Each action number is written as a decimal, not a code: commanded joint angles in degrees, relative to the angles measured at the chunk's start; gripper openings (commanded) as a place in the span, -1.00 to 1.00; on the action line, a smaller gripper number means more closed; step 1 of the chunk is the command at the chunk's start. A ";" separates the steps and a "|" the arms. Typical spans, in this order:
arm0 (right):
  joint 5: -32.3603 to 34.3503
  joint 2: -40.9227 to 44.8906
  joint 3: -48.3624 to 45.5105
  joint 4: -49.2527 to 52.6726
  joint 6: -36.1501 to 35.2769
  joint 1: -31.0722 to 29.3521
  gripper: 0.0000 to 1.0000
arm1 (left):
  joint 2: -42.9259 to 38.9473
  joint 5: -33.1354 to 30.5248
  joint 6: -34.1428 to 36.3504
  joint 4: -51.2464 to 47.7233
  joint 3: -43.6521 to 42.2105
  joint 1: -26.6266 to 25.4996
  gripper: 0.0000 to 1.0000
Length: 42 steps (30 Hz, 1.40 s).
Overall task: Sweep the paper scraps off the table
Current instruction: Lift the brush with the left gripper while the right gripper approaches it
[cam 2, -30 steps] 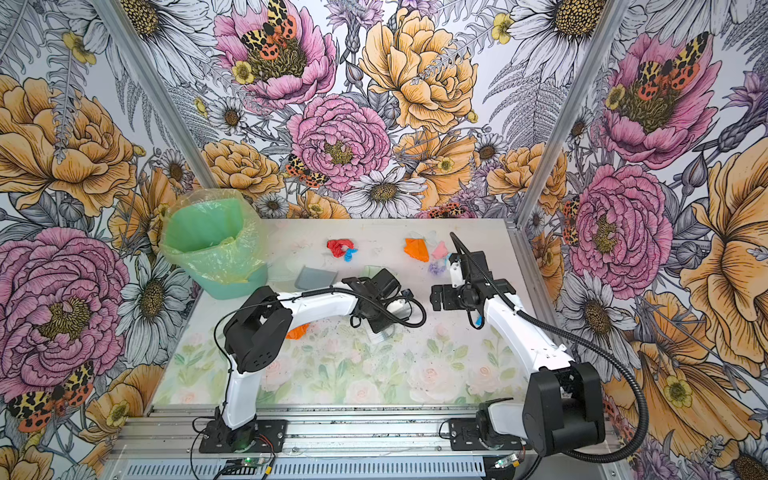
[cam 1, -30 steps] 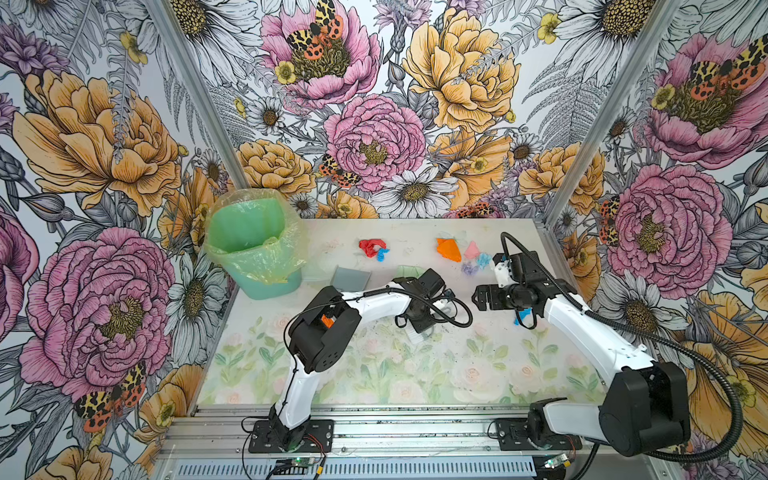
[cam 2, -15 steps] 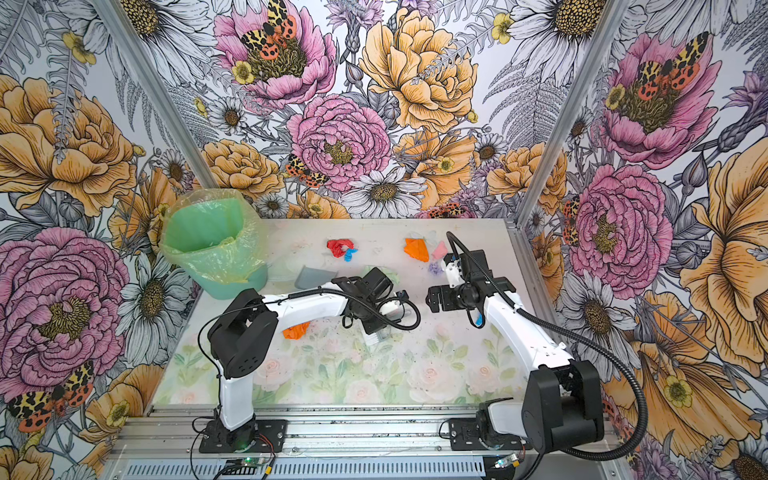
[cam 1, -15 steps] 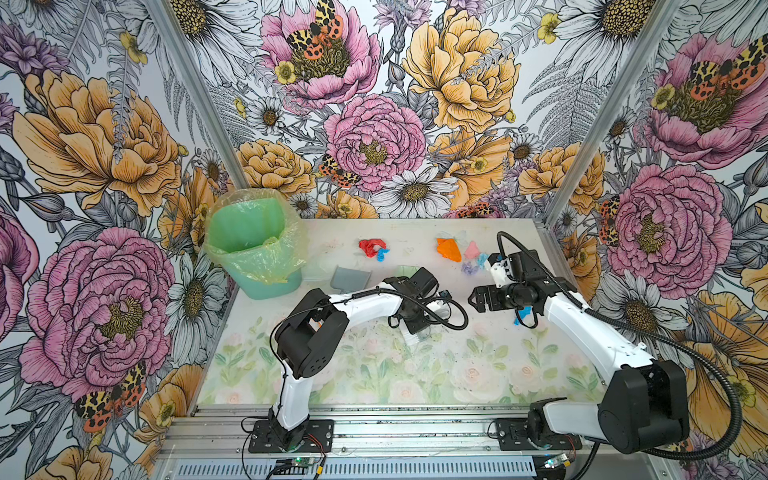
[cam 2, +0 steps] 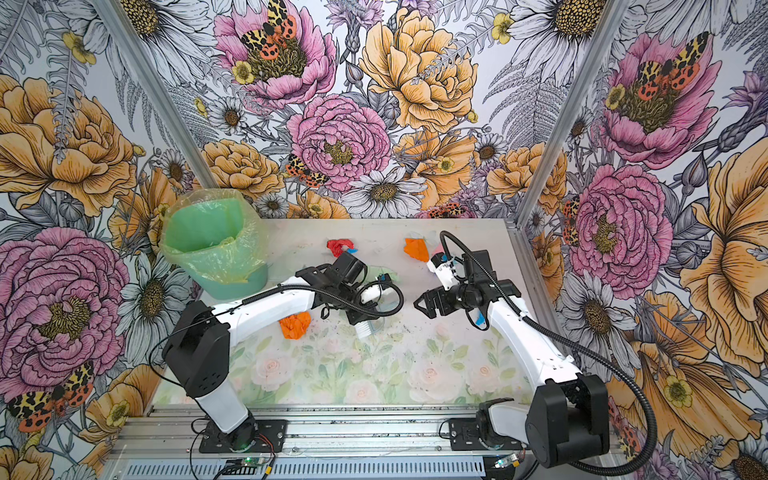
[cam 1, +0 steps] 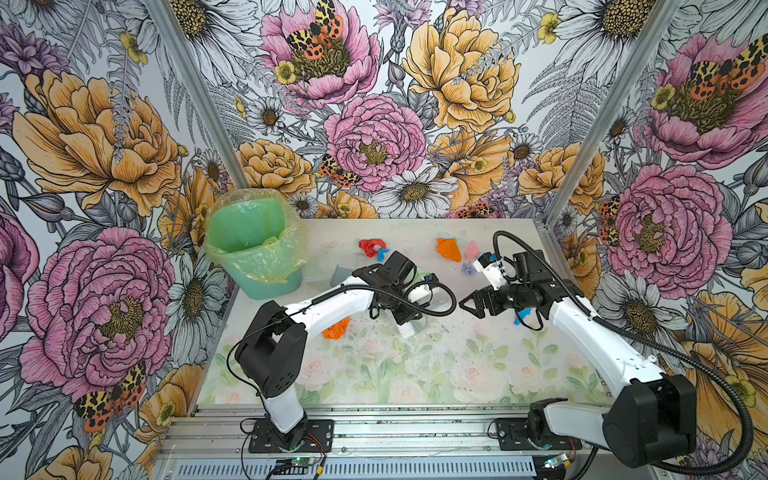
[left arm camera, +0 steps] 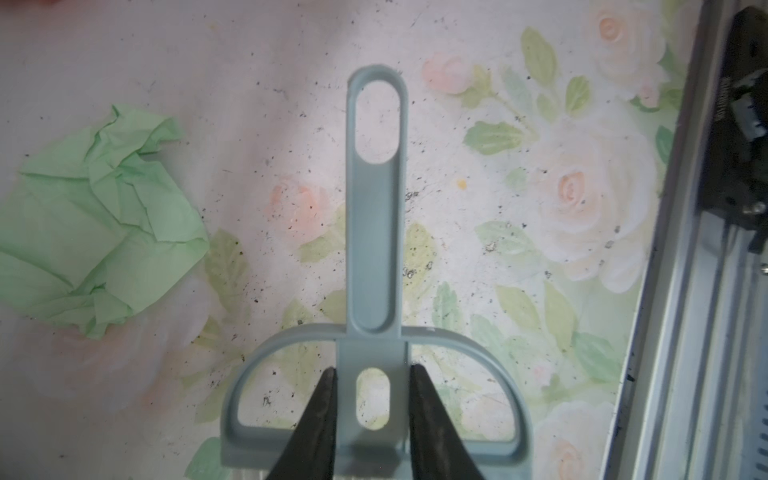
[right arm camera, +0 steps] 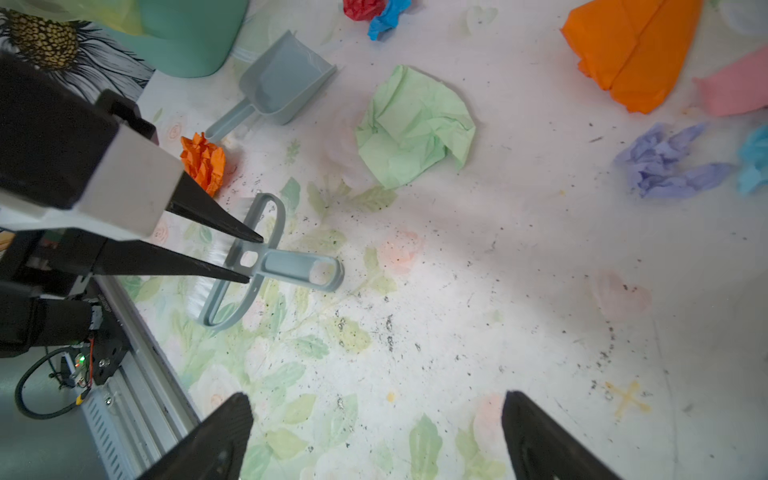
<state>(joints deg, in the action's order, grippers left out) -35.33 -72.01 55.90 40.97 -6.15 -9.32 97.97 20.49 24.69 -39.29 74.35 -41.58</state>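
Paper scraps [cam 1: 449,249]: loose on the table [cam 1: 415,374], most of them over its far half.
Orange wad [cam 1: 336,328]: crumpled, just beside my left forearm, nearest of all to the front rail [cam 1: 415,417].
Left gripper [left arm camera: 372,370]: my fingers [left arm camera: 316,415] are clamped on the neck of the grey brush [left arm camera: 374,232], one on each side. The right wrist view shows its white bristles turned toward the front rail. I cannot tell whether they touch the table.
Right gripper [right arm camera: 374,397]: my fingers [right arm camera: 216,436] stand wide apart over bare tabletop, pointing at the brush.
Pale green scrap [left arm camera: 95,224]: near the brush, apart from it. It is plain in both wrist views and almost hidden behind my left wrist in both top views.
Dustpan [right arm camera: 282,83]: lies between the green scrap and the bin. It is whole only in the right wrist view, and a top view shows just a corner [cam 1: 340,274].
Far right cluster: lilac wad [right arm camera: 669,166], light blue wad [right arm camera: 754,162], pink scrap [right arm camera: 731,91], big orange scrap [right arm camera: 636,50].
Red wad [cam 1: 370,247]: far middle, a small blue piece touching it.
Bin [cam 1: 253,245]: far left corner, bag-lined. Its inside shows only in the top views.
Since a second ago: my left arm has lifted the brush, elbow swung left, uncovering more of the orange wad. My right gripper has edged toward the middle. The scraps lie where they were.
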 commanded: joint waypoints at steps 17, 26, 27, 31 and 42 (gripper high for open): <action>-15.83 -3.49 10.51 -0.10 -6.86 -3.88 0.93 | -5.35 23.25 3.16 -2.33 -0.53 3.69 -1.00; -18.68 -4.45 10.28 -0.10 -6.79 -5.28 0.92 | -5.16 28.74 3.66 -2.37 0.05 4.93 -1.00; -18.75 -4.75 10.28 -0.10 -6.85 -5.72 0.91 | -5.29 29.68 3.81 -2.37 0.05 5.10 -1.00; -20.30 -5.90 10.28 -0.10 -7.12 -6.92 0.89 | -5.36 31.24 4.10 -2.30 0.10 5.79 -1.00; -22.65 -8.83 10.57 -0.26 -8.48 -10.40 0.82 | -4.79 32.14 3.91 -2.32 0.58 6.35 -1.00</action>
<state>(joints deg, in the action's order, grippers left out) -55.42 -80.12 64.60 41.17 -13.13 -18.98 93.47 50.15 27.49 -41.80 74.35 -35.70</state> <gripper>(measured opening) 0.914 0.265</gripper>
